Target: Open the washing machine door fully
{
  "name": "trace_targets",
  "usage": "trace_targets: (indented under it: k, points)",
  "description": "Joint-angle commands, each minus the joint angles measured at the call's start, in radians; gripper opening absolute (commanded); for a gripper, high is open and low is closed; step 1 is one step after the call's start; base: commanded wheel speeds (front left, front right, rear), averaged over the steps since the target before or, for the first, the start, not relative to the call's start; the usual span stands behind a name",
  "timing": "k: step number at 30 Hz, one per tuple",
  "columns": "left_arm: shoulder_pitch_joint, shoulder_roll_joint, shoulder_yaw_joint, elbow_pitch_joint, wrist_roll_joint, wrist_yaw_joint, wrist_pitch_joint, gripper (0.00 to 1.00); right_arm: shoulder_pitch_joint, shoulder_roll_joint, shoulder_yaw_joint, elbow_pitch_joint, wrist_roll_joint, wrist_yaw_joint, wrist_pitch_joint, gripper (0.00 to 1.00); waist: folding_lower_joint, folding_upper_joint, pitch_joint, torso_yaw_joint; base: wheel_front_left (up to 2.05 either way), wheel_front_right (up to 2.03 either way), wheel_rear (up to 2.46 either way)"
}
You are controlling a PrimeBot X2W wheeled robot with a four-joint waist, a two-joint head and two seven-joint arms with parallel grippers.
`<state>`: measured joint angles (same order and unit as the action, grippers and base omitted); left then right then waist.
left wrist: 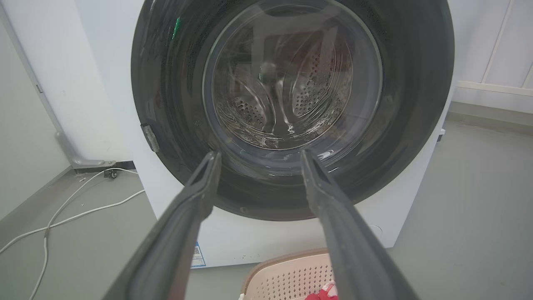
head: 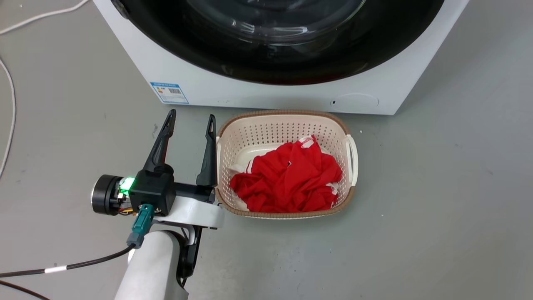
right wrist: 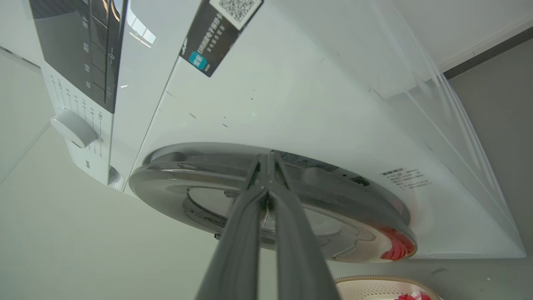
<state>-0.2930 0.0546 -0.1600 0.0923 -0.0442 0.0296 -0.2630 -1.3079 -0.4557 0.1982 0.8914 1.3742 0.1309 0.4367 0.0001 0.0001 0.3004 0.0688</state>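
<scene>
Left pincer (head: 191, 114): spread wide and holding nothing; on my head view it hangs just beside the left rim of the basket (head: 287, 112), and on its own wrist view it points at the lower door.
Basket: cream, perforated, with a red cloth (head: 287, 179) heaped inside, standing on the floor (head: 416, 208) close in front of the machine.
Open room: bare grey floor to the right of the basket; a white cable (head: 10, 96) trails at the far left.
Blue label (head: 169, 92): low on the front's left corner, print too small for me to read.
Washing machine (head: 208, 83): white box behind the basket.
Washing machine door (left wrist: 166, 104): on the machine's front; the left wrist view shows the perforated drum through its glass.
Right pincer (right wrist: 266, 160): fingers pressed together, tips at the door's rim, which this view alone shows edge-on; I cannot tell whether they pinch anything.
Panel side: right wrist view adds a white knob (right wrist: 74, 128) and a dark sticker (right wrist: 220, 29) with a QR code, its lettering unreadable.
</scene>
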Motion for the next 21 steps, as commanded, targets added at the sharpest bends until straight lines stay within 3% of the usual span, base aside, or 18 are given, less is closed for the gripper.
trace_targets:
  k: [1, 10, 21]
  points:
    - [-0.015, -0.001, -0.004, -0.005, 0.006, 0.006, -0.003, 1.0, -0.031, 0.012, 0.016, 0.019, -0.019, 0.0, 0.021, 0.0, -0.0001, -0.0001, 0.019, 0.005, 0.0, 0.0, 0.0]
    - [-0.059, -0.003, -0.018, -0.031, 0.006, 0.015, -0.003, 1.0, -0.174, 0.053, 0.067, 0.114, -0.117, 0.0, 0.062, 0.0, -0.0001, -0.0001, 0.111, 0.017, 0.0, 0.0, 0.0]
    - [-0.097, -0.004, -0.043, -0.048, -0.009, 0.032, -0.003, 1.0, -0.232, 0.068, 0.081, 0.154, -0.175, 0.0, 0.083, 0.0, -0.0001, -0.0001, 0.178, 0.034, 0.0, 0.0, 0.0]
